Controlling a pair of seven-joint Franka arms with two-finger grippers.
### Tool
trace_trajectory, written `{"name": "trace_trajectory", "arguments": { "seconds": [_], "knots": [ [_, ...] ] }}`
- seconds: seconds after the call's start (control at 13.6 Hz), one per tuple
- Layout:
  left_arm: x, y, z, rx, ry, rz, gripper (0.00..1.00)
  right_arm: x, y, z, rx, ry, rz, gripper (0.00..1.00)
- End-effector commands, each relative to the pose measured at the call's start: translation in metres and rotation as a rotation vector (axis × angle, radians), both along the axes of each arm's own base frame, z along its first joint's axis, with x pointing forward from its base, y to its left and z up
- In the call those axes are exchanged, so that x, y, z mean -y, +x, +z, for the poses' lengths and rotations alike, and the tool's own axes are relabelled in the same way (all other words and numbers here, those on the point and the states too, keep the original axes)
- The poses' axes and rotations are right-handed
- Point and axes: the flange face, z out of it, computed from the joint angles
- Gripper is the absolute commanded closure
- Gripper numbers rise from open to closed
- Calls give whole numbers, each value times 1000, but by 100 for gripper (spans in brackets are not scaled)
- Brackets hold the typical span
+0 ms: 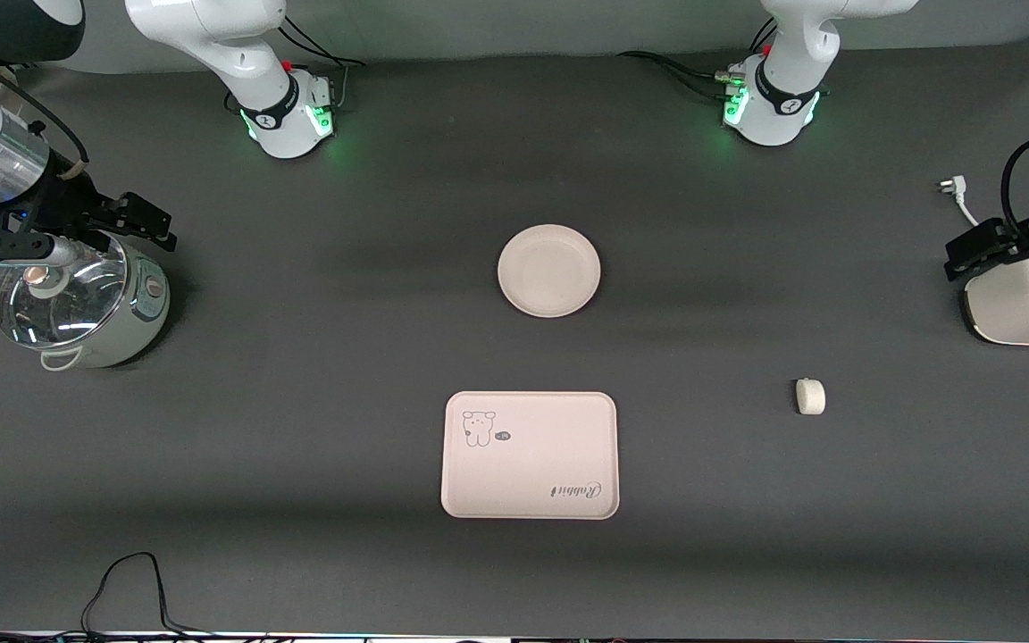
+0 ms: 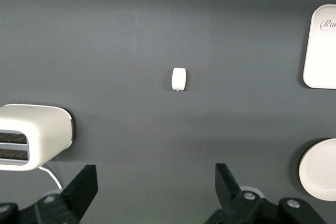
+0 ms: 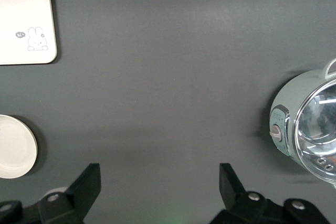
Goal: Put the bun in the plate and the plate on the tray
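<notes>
left gripper [image 1: 979, 254]: raised at the left arm's end of the table, over a white toaster [image 1: 1024, 308]. the fingers [image 2: 81, 187] are spread wide with nothing between them. the left arm is moving.

right gripper [image 1: 135, 219]: raised at the right arm's end of the table, over a pale green cooker [image 1: 86, 308] with a glass lid. the fingers [image 3: 86, 184] are likewise spread wide and hold nothing. the right arm waits.

bun [image 1: 809, 396]: lies on the dark table mat [image 1: 300, 446], alone, toward the left arm's end. it is nearer to the front camera than the toaster and well apart from both plate and tray. the left wrist view shows it [image 2: 179, 79] on bare mat with no gripper touching it.

plate [image 1: 549, 271]: sits flat and empty near the middle of the table, farther from the front camera than the tray, with a gap of bare mat between the two.

tray [image 1: 530, 455]: lies flat and empty near the middle, nearer to the front camera than the plate. it carries a small cartoon animal drawing in one corner and cursive "rabbit" lettering in the diagonal corner.

a white plug with its cord [image 1: 957, 195] lies on the mat beside the toaster, farther from the front camera.
</notes>
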Motion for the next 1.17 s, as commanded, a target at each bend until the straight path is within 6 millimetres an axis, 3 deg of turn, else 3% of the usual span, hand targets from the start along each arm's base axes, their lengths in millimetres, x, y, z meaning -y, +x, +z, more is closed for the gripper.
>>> {"name": "trace_trajectory", "arguments": {
  "seconds": [0.0,0.22,0.44,0.95,1.1],
  "knots": [
    [-1,13,-15,-15,6,-14,0,-10,0,-1,9,14,-1,0],
    [-2,19,-55,-17,5,-16,0,-9,-1,-3,4,9,-2,0],
    [-7,8,-109,7,0,-13,0,-4,-1,-4,-1,11,-10,0],
    [-18,25,-274,53,1,-14,0,-4,0,-7,-5,11,-14,0],
    [-8,30,-315,28,0,-29,0,-6,4,-11,-6,12,-12,0]
  ]
}}
